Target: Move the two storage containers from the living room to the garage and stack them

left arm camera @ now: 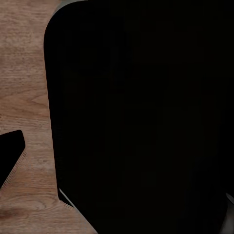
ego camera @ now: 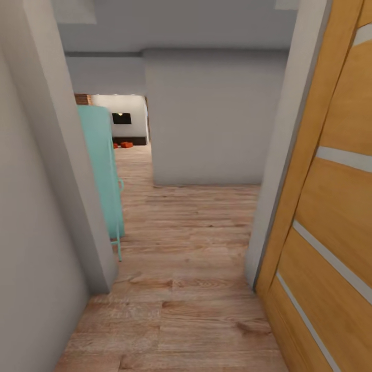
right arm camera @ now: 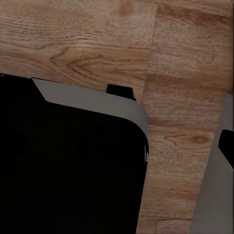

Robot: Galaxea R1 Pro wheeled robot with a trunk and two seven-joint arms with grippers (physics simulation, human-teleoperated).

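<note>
Turquoise cabinet [ego camera: 106, 175] at left, then far down the wood-plank hall the orange-red storage containers [ego camera: 124, 145] sit on the living room floor, and an orange-wood door [ego camera: 330, 181] stands at right. Nothing looks carried yet; either tool's state I cannot tell.

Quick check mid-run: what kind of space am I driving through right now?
Likely a home hallway at a doorway: light wood plank floor, an open orange-wood door at right, a teal cabinet at left. Far ahead, orange-red containers sit under a wall-mounted TV.
</note>
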